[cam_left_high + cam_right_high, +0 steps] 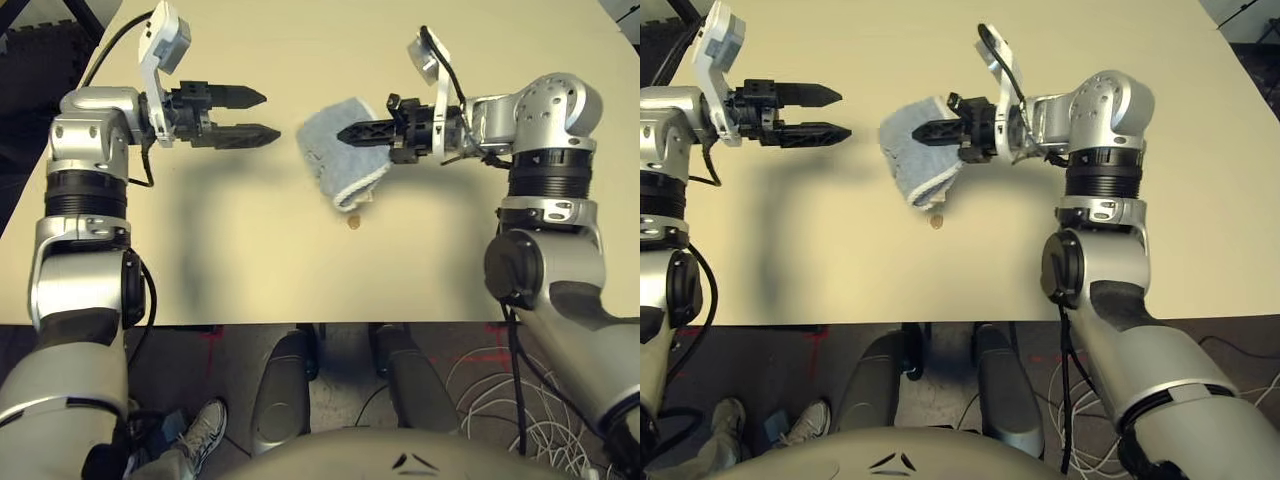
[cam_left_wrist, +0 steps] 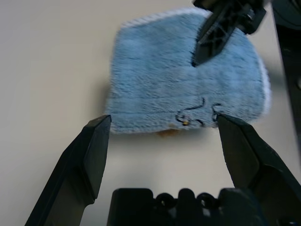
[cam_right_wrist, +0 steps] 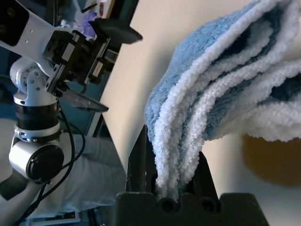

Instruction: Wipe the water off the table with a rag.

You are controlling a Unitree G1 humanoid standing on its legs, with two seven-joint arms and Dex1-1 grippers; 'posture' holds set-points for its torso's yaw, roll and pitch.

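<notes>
My right gripper (image 1: 345,132) clamps the folded light blue-grey terry rag (image 1: 335,150), with the brownish-tan water spot (image 1: 352,222) visible just below its edge; my left gripper (image 1: 262,115) hangs spread apart.

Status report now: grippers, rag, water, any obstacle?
Right gripper shut on rag, held above table. Left gripper open, empty, facing rag. Water spot below rag's edge, not wiped. No obstacle.

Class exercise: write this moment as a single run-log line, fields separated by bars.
right gripper: shut on folded light blue terry rag, above table | left gripper: open, empty | brownish water spot: on beige table, below rag's edge
</notes>
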